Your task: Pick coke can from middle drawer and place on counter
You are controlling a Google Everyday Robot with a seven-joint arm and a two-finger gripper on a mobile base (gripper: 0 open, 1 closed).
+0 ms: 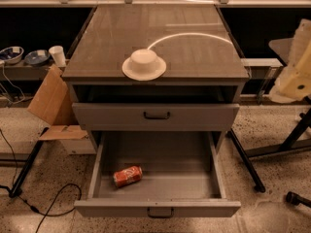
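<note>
The coke can (128, 175) lies on its side in the open middle drawer (214, 164), near the front left of the tray. The drawer is pulled out fully, with its dark bar handle (160, 212) at the front. The counter (194, 52) is the cabinet's glossy grey-brown top with a thin white curved line across it. My gripper (295, 67) shows as a pale cream shape at the right edge, level with the counter and well to the right of the cabinet, far from the can.
A white dome-shaped dish (144, 64) sits at the counter's front edge. The drawer above (155, 115) is slightly open. A cardboard flap (51, 103) leans at the left. Black cables (48, 205) and stand legs (245, 161) lie on the floor.
</note>
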